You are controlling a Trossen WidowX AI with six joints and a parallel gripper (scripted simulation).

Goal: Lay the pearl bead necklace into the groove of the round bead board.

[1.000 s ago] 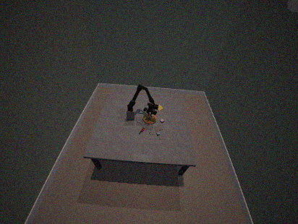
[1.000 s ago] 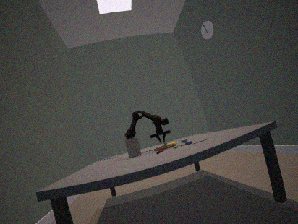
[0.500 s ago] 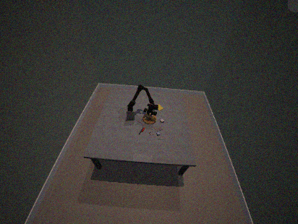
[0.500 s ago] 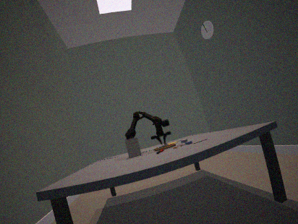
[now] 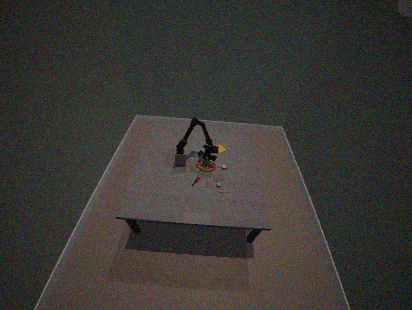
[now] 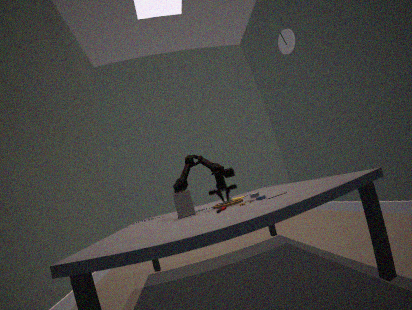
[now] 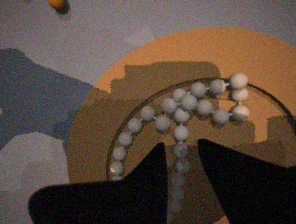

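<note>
The black two-fingered tool point(image 5: 206, 161) point(image 6: 226, 201) point(image 7: 181, 147) stands partly open over the round, pearl-white bead necklace point(image 7: 181, 133), likely light, limp and slippery; best pinched squarely across one bead.

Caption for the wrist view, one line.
Open gripper fingers above a pearl necklace lying bunched on the round bead board.

Black six-joint arm point(image 5: 195, 121) point(image 6: 190, 160) arched, elbow high, forearm sloping down to wrist. Black parallel-jaw gripper point(image 5: 207, 163) point(image 6: 226, 201) point(image 7: 181, 147) points approx. straight down; dark tapered fingers partly open, tips apart w/ a narrow gap.
</note>
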